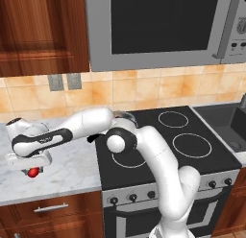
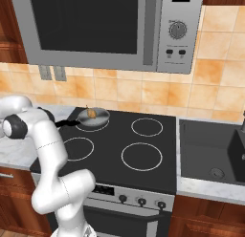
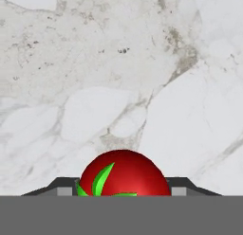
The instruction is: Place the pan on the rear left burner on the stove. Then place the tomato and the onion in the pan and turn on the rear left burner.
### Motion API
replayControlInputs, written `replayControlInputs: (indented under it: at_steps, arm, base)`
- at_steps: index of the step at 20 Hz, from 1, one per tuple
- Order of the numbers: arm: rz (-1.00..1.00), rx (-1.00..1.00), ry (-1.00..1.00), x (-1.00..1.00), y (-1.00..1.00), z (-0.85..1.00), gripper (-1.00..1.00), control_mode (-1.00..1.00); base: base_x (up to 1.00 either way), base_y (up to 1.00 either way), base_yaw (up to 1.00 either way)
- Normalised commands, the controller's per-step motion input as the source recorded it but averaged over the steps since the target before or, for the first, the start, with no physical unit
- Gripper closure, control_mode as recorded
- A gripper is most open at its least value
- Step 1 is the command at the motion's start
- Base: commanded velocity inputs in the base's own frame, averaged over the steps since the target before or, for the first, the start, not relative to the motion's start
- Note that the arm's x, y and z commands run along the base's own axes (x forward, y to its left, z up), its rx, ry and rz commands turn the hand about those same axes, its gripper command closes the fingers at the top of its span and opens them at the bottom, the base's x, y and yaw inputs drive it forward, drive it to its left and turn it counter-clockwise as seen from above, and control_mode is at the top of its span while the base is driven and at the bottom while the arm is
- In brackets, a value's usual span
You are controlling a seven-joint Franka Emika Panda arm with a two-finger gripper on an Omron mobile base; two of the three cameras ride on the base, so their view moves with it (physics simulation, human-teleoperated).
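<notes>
One tomato [image 1: 32, 172], bright red, sits on the marble table [image 1: 72, 167] at about nine o'clock from the stove [image 1: 163, 141], directly under the hand [image 1: 30, 172], which hangs low over it with the arm stretched out leftward. From the hand view the tomato [image 3: 124, 175] with its green stem cap lies between the two dark finger tips, one at either side of it; whether they press it or stand just off it I cannot tell. Further right, in the right base view, the pan [image 2: 93, 117] rests on the rear left burner [image 2: 91, 124] of the black cooktop, its black handle pointing toward nine o'clock, and the tan onion [image 2: 92, 114] lies inside it.
</notes>
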Motion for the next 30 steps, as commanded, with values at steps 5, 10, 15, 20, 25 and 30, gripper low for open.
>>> replayControlInputs:
  at_steps: [5, 10, 15, 20, 25, 30]
  arm:
    - [0.00, 0.00, -0.02, -0.06, 0.00, 0.07, 1.00, -1.00]
    - [0.00, 0.00, -0.07, 0.00, -0.22, 0.36, 1.00, -1.00]
    - [0.00, 0.00, -0.04, 0.00, -0.69, 0.28, 1.00, -1.00]
    - [0.00, 0.03, 0.00, 0.00, -0.85, 0.19, 1.00, -1.00]
    - [0.02, 0.13, 0.00, -0.03, -0.87, 0.26, 1.00, -1.00]
    - [0.04, 0.17, 0.00, -0.09, -0.74, 0.29, 1.00, -1.00]
  base:
    - [0.00, 0.00, 0.00]
    - [0.00, 0.00, 0.00]
    - [0.00, 0.00, 0.00]
    - [0.00, 0.00, 0.00]
    - [0.00, 0.00, 0.00]
    - [0.00, 0.00, 0.00]
